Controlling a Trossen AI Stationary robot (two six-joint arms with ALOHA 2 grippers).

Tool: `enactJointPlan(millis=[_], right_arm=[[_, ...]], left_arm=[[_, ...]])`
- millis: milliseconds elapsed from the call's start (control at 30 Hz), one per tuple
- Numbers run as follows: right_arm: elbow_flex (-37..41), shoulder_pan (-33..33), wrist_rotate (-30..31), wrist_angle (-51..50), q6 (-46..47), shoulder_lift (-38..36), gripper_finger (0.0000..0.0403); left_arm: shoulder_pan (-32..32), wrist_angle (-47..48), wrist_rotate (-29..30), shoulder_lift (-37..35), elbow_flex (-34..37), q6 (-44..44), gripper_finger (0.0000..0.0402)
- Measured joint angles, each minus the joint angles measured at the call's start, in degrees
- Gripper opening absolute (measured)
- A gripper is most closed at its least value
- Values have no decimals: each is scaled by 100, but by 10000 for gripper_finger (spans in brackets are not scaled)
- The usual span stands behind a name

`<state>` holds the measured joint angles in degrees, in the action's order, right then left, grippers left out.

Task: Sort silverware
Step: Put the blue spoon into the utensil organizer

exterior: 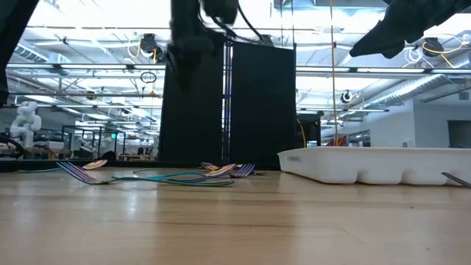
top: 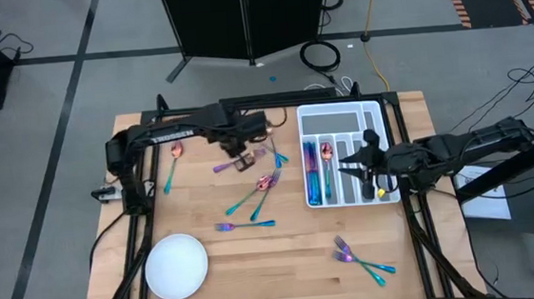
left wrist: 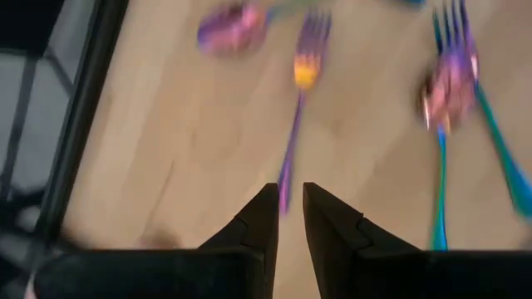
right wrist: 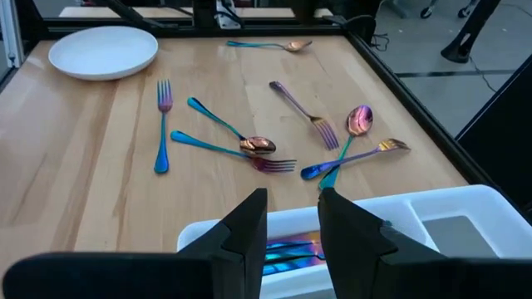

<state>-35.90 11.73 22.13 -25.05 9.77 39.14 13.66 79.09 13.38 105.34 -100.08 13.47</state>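
Several iridescent pieces of silverware lie scattered flat on the wooden table. A purple fork point(top: 230, 165) lies at the far middle, a pink spoon point(top: 175, 150) to its left, and crossed pieces point(top: 262, 184) to its right. My left gripper point(left wrist: 291, 199) hangs above the purple fork point(left wrist: 298, 100), pointing down, its fingers a narrow gap apart and holding nothing. My right gripper point(right wrist: 293, 216) hovers open over the white divided tray point(top: 341, 120), where a few pieces point(top: 313, 173) lie in the long slots.
A round white plate point(top: 176, 266) sits at the near left. One fork point(top: 246, 226) lies at mid-table and two crossed forks point(top: 360, 259) lie near the right front. Black frame rails run along the table's edges.
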Motion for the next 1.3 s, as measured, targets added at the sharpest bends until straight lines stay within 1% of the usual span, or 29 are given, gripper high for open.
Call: enactJointPlan(millis=[167, 400, 533, 667, 800, 867, 967, 1100, 1300], right_arm=[[0, 0, -2, 5, 5, 92, 95], [0, 0, 0, -127, -33, 113, 95], [0, 0, 0, -341, -58, 113, 95], [0, 0, 20, -380, -142, 113, 95], [0, 0, 31, -317, -449, 113, 95], [0, 0, 31, -310, -480, 113, 95], [0, 1, 30, -317, -460, 113, 95], [0, 0, 26, -454, -59, 115, 95], [2, 2, 22, -854, 569, 165, 95]], left_arm=[[252, -1567, -272, 153, 324, -913, 61], [411, -2807, -223, 813, 408, -2247, 61], [446, -2888, -225, 1244, 415, -3271, 61], [471, -2860, -227, 1528, 413, -4235, 61], [537, -3002, -271, 1746, 413, -4876, 61], [625, -3080, -291, 1820, 413, -5050, 61], [788, -3173, -508, 1958, 406, -5240, 61], [944, -3294, -614, 2061, 409, -5344, 61], [1094, -3432, -1061, 2092, 409, -5567, 61]])
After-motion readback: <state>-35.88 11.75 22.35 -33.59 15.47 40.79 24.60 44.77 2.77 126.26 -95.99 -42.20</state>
